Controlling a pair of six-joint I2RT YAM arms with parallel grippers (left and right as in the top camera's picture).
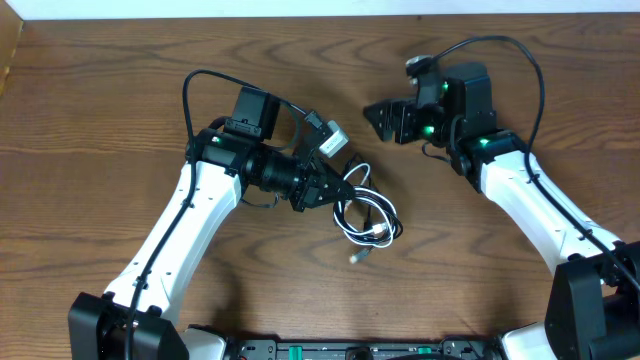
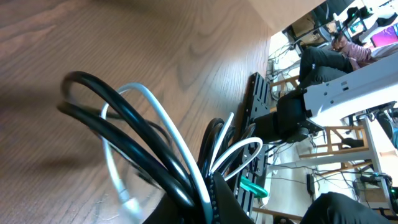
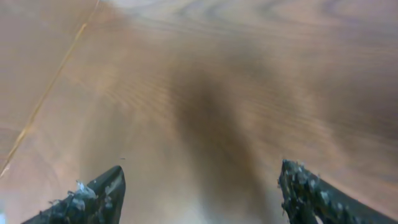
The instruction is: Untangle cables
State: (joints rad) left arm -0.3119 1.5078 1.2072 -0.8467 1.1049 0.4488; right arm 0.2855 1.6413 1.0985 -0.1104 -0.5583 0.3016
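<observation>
A tangle of thin cables (image 1: 366, 215), one white and the others black, hangs above the middle of the wooden table. My left gripper (image 1: 337, 190) is shut on the tangle at its upper left side. In the left wrist view the black loops (image 2: 118, 115) and the white cord (image 2: 165, 121) run between the jaws (image 2: 208, 205), lifted off the wood. A white plug end (image 1: 358, 258) trails toward the front. My right gripper (image 1: 380, 117) is open and empty, up and to the right of the tangle. In the right wrist view its fingers (image 3: 199, 186) frame only bare wood.
The table's far edge (image 1: 300, 12) runs along the top. Thick black robot cables (image 1: 510, 50) arch over each arm. A black rail (image 1: 360, 350) sits at the table's front edge.
</observation>
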